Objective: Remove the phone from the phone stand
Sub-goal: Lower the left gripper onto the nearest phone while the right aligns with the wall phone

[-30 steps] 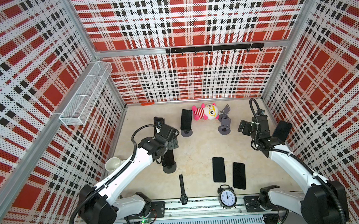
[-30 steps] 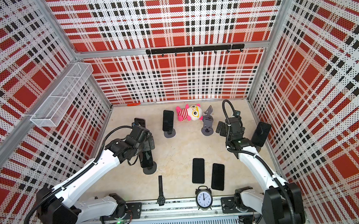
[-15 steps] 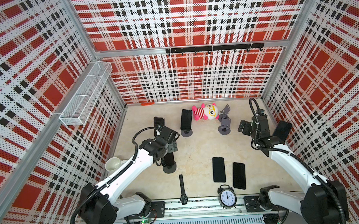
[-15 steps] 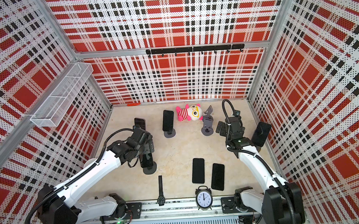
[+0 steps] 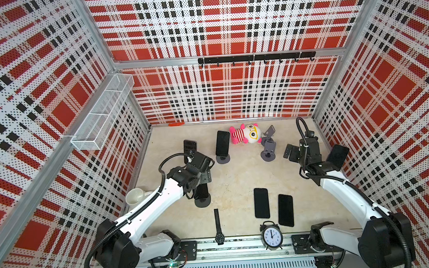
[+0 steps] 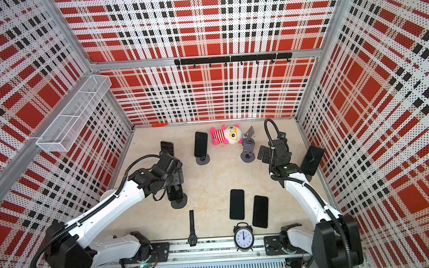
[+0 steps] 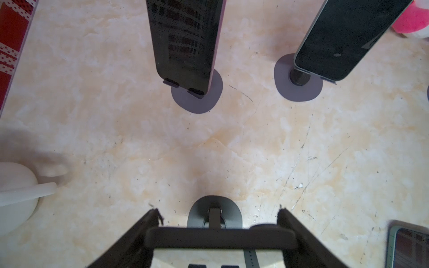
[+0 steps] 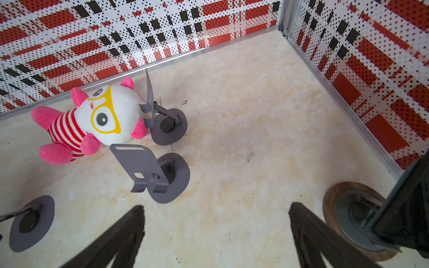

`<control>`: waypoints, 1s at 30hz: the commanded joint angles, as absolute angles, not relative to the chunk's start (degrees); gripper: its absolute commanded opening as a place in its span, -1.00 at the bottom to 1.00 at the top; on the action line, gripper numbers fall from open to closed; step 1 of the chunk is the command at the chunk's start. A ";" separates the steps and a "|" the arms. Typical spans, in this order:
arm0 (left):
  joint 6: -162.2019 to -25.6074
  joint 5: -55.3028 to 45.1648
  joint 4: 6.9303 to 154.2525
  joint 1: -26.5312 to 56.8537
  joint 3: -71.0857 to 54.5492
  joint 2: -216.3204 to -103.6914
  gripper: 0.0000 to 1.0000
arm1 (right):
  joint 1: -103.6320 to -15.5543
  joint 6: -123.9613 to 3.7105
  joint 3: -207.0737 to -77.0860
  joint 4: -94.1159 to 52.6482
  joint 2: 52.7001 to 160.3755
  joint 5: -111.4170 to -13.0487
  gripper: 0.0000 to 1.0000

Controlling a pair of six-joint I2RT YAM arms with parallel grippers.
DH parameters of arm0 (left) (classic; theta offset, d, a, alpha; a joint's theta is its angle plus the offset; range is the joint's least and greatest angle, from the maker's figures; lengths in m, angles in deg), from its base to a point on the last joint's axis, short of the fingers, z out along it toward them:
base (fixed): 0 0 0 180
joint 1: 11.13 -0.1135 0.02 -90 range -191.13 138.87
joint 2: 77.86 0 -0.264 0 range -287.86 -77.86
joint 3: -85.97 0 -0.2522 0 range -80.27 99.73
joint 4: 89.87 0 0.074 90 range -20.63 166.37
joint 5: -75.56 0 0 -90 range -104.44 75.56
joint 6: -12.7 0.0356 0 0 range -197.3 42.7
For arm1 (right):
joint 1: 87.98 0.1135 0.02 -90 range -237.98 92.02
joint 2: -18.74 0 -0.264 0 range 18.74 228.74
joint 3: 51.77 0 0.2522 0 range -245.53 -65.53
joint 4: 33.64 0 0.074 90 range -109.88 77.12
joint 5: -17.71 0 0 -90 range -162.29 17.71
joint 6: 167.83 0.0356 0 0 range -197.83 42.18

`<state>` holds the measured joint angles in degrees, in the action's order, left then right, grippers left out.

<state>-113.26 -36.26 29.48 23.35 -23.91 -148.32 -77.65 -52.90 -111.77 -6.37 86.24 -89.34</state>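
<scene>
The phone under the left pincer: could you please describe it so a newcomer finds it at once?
Follow the white left arm from the front rail to its pincer. Below stands the phone, propped on a grey stand. Unlike the other propped phones, it sits nearest the front, by the wristwatch.

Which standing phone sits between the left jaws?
The front phone, on the stand nearest the watch; the left jaws flank its top edge. The other three phones stand clear: two further back, one far right.

Phone glossy; phone stand matt; plush toy fleecy cloth.
</scene>
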 commanded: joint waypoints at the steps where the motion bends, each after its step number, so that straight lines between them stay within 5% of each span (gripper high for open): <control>1: -113.18 -36.41 29.90 23.39 -24.22 -147.59 0.64 | -77.87 -53.29 -113.25 -6.04 86.59 -89.41 0.99; 30: -109.31 -34.75 28.08 20.82 -20.40 -146.51 0.27 | -77.80 -53.11 -112.29 -6.11 83.09 -93.24 1.00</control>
